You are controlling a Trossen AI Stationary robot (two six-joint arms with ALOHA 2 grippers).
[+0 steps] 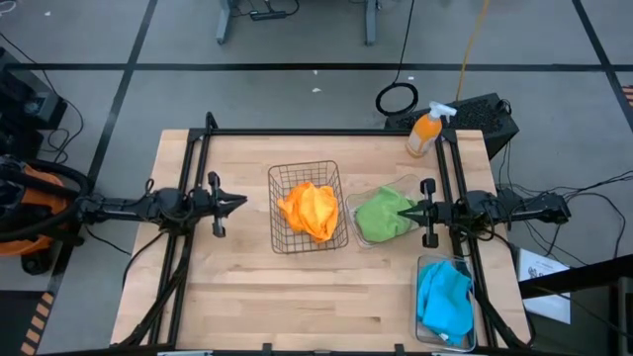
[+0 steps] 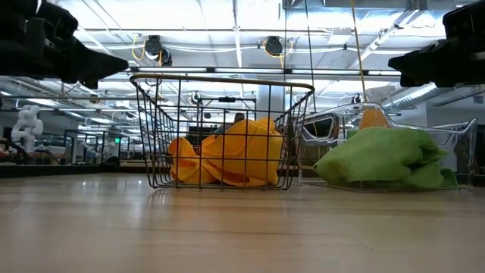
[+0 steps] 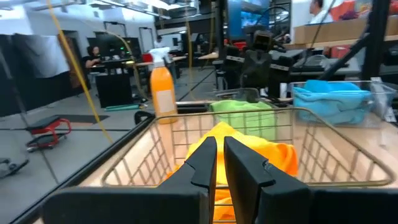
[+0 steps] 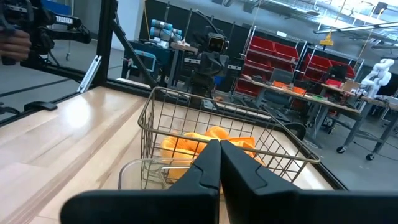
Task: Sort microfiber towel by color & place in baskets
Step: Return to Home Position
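1. Returning both arms to the home pose is judged to be the step in hand, since the colour sorting looks complete.
2. The orange towels are bunched in the copper wire basket at the middle of the bench. The green towels are heaped in the clear tub just beside it. The blue towels lie in the clear bin at the right-hand corner, low in the high view.
3. Whether each heap holds two cloths cannot be counted from these views, though it seems likely.
4. The left hand is held above bare bench, to the left of the wire basket and apart from it. Its fingers are drawn together with only a thin slit between them, and nothing is pinched.
5. The right hand is poised above the right edge of the green towels, raised clear of the tub. Its fingers are pressed together and empty.
6. For a clean finish, the right arm is best lifted or drawn straight back toward its own side. That way the tub's rim and the fuzzy green pile are not brushed, as a snagged loop could drag a cloth out.
7. The left arm can be retracted with less care, provided the wire rim is kept clear.
8. The orange spray bottle stands at the bench's far right edge, well apart from both hands, and need not be reckoned with.
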